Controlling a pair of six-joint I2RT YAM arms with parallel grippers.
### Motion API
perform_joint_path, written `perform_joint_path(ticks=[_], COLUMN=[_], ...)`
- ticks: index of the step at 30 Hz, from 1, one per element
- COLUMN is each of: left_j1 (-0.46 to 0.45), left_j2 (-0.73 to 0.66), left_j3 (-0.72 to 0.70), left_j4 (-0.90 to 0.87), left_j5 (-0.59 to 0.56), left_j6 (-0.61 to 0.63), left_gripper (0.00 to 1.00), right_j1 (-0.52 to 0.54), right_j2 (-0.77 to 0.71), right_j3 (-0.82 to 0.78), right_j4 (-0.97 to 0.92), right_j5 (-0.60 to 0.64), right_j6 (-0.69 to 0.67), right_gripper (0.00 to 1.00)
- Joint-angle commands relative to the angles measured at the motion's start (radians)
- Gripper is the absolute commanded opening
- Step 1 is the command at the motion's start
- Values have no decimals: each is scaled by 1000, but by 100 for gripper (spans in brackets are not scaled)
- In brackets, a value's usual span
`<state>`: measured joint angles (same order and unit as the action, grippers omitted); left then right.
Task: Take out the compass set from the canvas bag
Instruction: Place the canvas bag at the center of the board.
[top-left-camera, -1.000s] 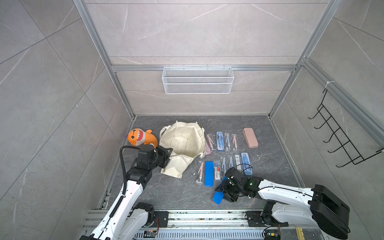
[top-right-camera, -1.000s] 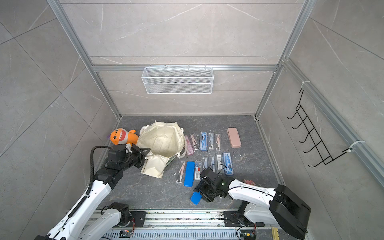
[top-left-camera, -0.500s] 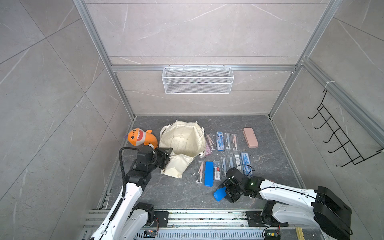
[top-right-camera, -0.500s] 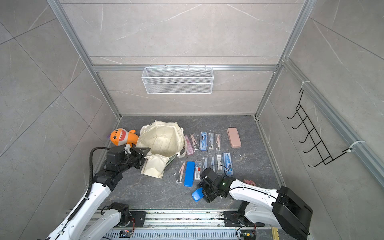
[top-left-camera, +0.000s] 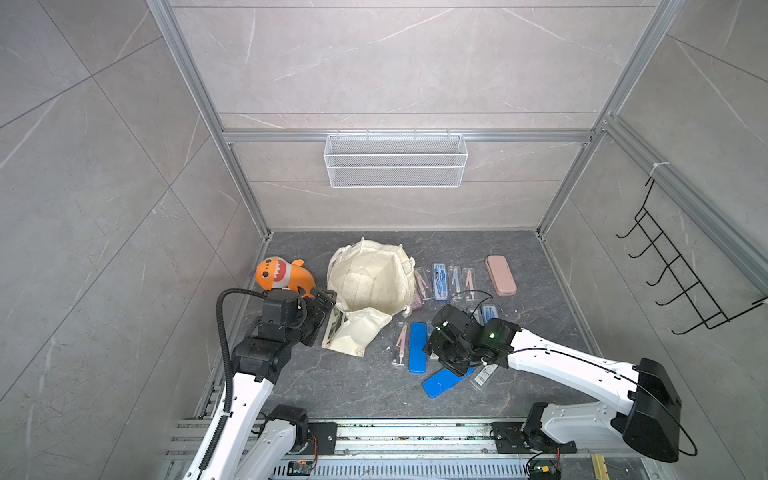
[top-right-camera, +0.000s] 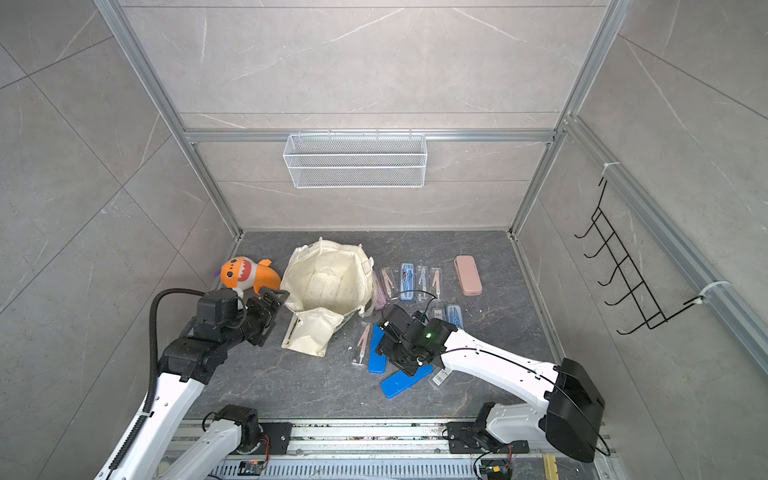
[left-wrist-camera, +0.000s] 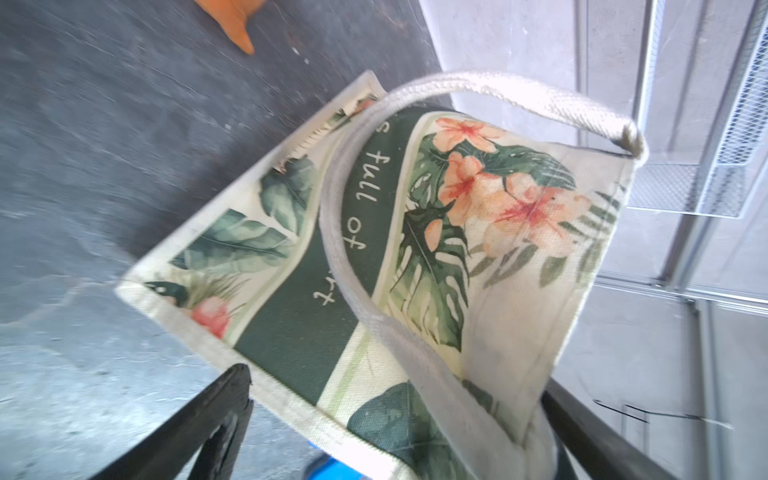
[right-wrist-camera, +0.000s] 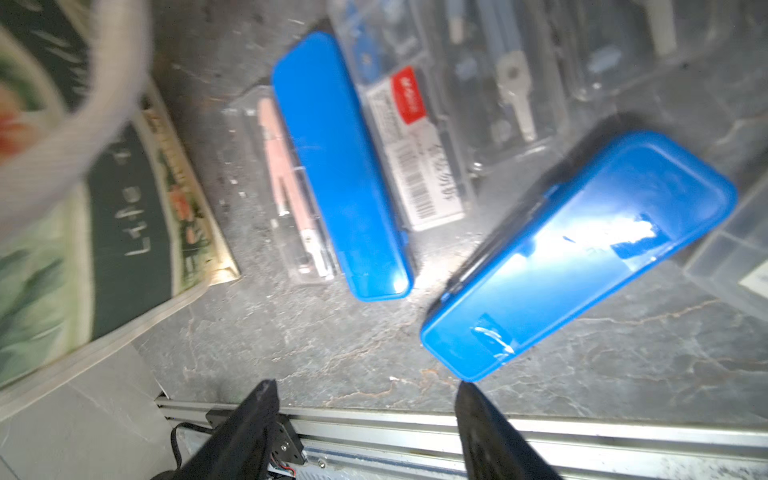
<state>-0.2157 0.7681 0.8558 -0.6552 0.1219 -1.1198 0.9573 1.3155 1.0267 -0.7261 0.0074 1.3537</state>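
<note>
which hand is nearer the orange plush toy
Left. The left hand sits just beside the orange plush toy; the right hand is far off past the canvas bag, above a blue case.

Cream canvas bag (top-left-camera: 365, 278), green floral panel (left-wrist-camera: 291, 332); orange plush (top-left-camera: 282, 274).

Left end effector (left-wrist-camera: 395, 382) and right end effector (right-wrist-camera: 365, 388) are raised, jaws spread.
</note>
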Motion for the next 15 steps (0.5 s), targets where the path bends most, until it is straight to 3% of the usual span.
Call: perform_joint_path(ticks=[1, 6, 15], left_j1=[5, 17, 22], left_j2=[-12, 10, 23], left_j3=[29, 41, 242], left_j4=[-116, -140, -218], left_j5=[-83, -99, -199], left_j6=[83, 101, 229], left_gripper=[99, 93, 96], right_j1=[24, 12, -13], right_j2=[38, 192, 388], right_j3=[151, 354, 624], right_j4=[-78, -29, -50], right_j5=[117, 98, 94], right_j6=[-203, -327, -391], right_gripper=[71, 72, 74])
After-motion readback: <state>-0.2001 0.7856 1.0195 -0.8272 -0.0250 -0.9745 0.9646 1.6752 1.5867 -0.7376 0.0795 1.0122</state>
